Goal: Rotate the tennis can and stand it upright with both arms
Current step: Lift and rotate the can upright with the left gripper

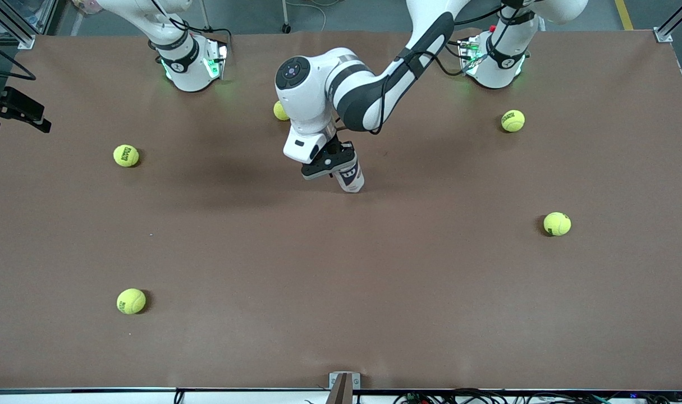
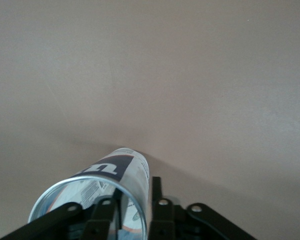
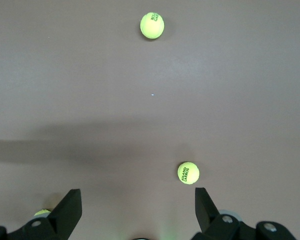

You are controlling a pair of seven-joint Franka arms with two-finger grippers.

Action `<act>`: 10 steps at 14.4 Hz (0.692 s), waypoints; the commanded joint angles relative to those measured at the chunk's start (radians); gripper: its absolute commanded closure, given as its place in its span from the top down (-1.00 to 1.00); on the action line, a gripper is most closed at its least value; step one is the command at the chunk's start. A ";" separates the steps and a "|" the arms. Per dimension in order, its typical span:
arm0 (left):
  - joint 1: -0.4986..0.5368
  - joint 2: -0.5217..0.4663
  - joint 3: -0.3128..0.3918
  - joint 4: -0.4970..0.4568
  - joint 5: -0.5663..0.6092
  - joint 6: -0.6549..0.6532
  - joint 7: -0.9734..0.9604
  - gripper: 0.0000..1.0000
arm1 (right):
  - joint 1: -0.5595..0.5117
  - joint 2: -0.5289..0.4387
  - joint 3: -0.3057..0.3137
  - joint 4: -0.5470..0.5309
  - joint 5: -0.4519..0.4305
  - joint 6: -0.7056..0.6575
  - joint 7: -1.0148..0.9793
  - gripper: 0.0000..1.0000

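Left gripper (image 1: 330,161) down at the open top of the tennis can (image 1: 351,177), near the middle of the brown counter (image 1: 341,280); clamped or let go, impossible to tell. Can tilted, white-and-navy label outward, base on the counter.

Only in the left wrist view: the can's clear wall and round open rim (image 2: 90,200) close against the black gripper, printed label visible through the plastic, bare counter all around.

In the right wrist view: right gripper (image 3: 137,192), also at the left edge of the front view, jaws spread wide and holding nothing, up over the counter with two tennis balls (image 3: 188,173) (image 3: 152,25) in plain sight below. Right arm waiting.

Only in the front view: the whole layout. Five yellow-green tennis balls scattered wide: one (image 1: 281,110) partly hidden by the left arm, close to the can and farther from the front camera; two (image 1: 126,155) (image 1: 131,301) toward the right arm's end; two (image 1: 512,120) (image 1: 557,224) toward the left arm's end.

Plenty of open counter around the can, widest toward the front camera. Counter edges well apart from the can on every side.
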 commanded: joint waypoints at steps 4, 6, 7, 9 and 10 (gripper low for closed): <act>0.014 -0.063 0.004 0.020 -0.011 -0.023 -0.005 0.60 | 0.000 -0.024 0.002 -0.009 0.001 0.003 0.009 1.00; 0.019 -0.095 0.006 0.020 -0.025 -0.024 -0.009 1.00 | 0.000 -0.021 0.002 -0.001 0.000 0.003 0.009 1.00; 0.025 -0.110 0.007 0.020 -0.028 -0.026 -0.013 1.00 | 0.000 -0.021 0.001 -0.001 0.000 0.001 0.009 1.00; 0.062 -0.155 0.010 0.019 -0.025 -0.042 0.001 1.00 | -0.003 -0.018 0.001 0.014 0.000 -0.005 0.010 1.00; 0.094 -0.185 0.010 0.017 -0.017 -0.052 0.012 1.00 | -0.006 -0.015 -0.001 0.024 0.000 -0.005 0.013 1.00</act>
